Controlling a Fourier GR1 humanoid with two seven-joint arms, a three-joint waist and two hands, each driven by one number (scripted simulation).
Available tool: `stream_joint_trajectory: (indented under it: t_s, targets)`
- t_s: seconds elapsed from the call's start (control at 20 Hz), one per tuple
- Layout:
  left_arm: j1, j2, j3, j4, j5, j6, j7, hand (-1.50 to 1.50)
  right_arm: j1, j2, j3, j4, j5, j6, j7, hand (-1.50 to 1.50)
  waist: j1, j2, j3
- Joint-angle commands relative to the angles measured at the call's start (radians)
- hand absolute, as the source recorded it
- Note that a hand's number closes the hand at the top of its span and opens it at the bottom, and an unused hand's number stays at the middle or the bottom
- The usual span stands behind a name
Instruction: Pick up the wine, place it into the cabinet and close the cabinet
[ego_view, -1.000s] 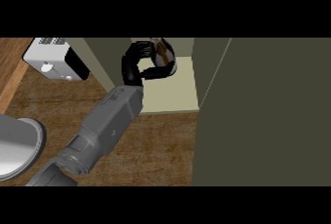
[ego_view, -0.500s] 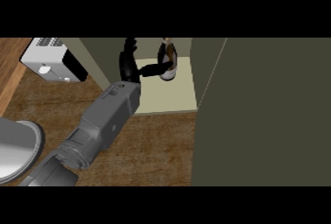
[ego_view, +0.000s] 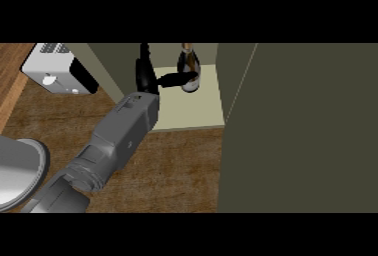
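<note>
My left hand (ego_view: 151, 79) sits near the top of the frame, a little left of centre, reached into the cabinet (ego_view: 207, 107). Its fingers stand straight and spread upward, and the thumb sticks out sideways to touch the side of the wine (ego_view: 190, 67) bottle; nothing is curled round it. I judge this an unclasped hand beside a bottle that now stands on its own, so the thumb is only a last contact, not a hold.

The wine stands upright on the pale cabinet floor, at the upper middle of the frame, well inside the front edge, so the door should not catch it.

The cabinet door (ego_view: 310, 130) fills the right side of the frame, swung open toward me. Closing it is the step left, I think, and my arm must come out first.

At the upper left sits a toaster (ego_view: 55, 70) on the wooden counter (ego_view: 170, 170). My right hand is nowhere in the frame.
</note>
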Motion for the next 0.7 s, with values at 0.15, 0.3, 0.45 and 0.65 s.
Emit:
stream_joint_trajectory:
  t_s: [0.15,0.3,0.45,0.65]
  targets:
    - [0.022,0.075,0.001,-0.021,-0.029,-0.112,-0.05,-1.5,0.123,-0.003,0.031,-0.179,-0.058,-0.006,0.048,-1.5,0.023,-0.01,-0.002]
    - [-0.015,0.075,0.001,-0.022,-0.039,-0.14,-0.059,-1.5,0.103,-0.012,0.007,-0.177,-0.099,0.002,0.046,-1.5,0.016,-0.004,-0.001]
    - [0.038,0.013,0.02,-0.065,-0.033,-0.158,-0.128,-1.5,0.051,-0.004,-0.04,-0.149,-0.101,-0.019,0.054,-1.5,0.041,-0.008,-0.002]
    - [0.044,0.018,0.048,-0.129,-0.015,-0.227,-0.148,-1.5,0.046,-0.017,-0.034,-0.19,-0.102,-0.024,0.1,-1.5,0.052,-0.014,-0.002]
